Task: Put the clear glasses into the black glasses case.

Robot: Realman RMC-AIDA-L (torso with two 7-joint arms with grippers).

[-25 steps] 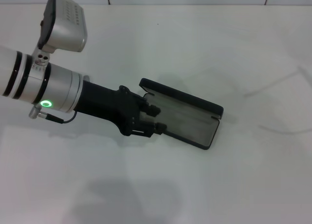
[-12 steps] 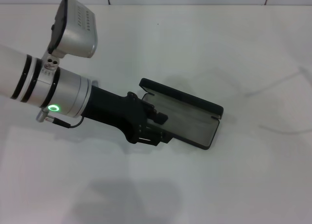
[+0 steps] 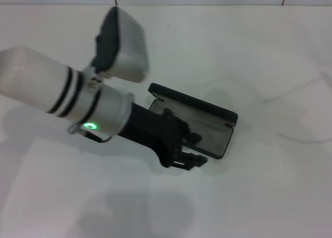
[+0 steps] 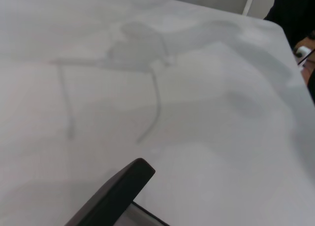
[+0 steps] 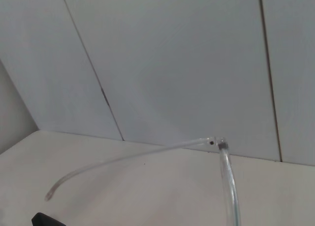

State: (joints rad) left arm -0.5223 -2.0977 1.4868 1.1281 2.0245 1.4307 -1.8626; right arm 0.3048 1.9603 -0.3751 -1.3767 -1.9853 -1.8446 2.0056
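Holding the case (image 3: 207,125) open at the frame's centre, the left gripper (image 3: 189,150) sits at its near edge; its fingers are partly spread. The glasses (image 5: 216,146) appear only in the right wrist view, apparently held aloft. Next they must descend onto the grey lining. Since earlier, the left arm has slid toward lower right.

We see the case (image 3: 220,125) lying open on the white bench (image 3: 270,51), matte black with grey lining, its lid raised along the far edge. The glasses (image 5: 219,152) are clear plastic; one thin curved arm extends from a hinge.
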